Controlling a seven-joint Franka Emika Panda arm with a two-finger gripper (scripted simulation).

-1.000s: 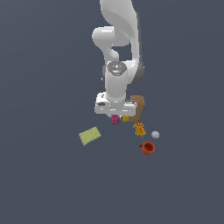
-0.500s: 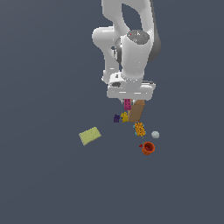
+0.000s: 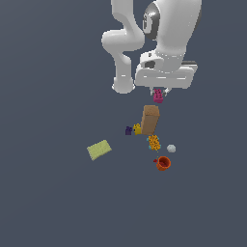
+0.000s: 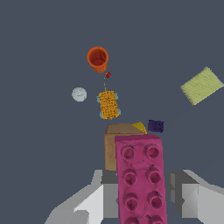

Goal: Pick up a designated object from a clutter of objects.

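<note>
Since a second ago, when the arm was down among the clutter, the hand point(image 3: 158, 92) has risen well clear of it, and the magenta-pink block point(image 3: 158, 97) has come up with it. The hand is closed on that block: in the wrist view its studded face point(image 4: 141, 179) fills the foreground between the two grey fingers point(image 4: 187, 199), and in the exterior view it hangs just under the hand, above the tan box point(image 3: 150, 119) and apart from it.

By my judgement the pick itself is done and the lift is the step in hand. What comes next is only to keep the grip firm and carry the block steadily upward, clear of the box top below.

Counting outward from the hand: one magenta-pink block, held. Below it one tall tan box, upright. Just beside the box's foot one small yellow block point(image 3: 137, 129) and one dark purple block point(image 3: 128, 130), close together. Further out one speckled yellow-orange piece point(image 3: 154, 142), one pale grey ball point(image 3: 171, 148) and one orange cup point(image 3: 163, 163). Well apart, toward the exterior view's left, lies one flat yellow-green sponge point(image 3: 99, 150).
</note>
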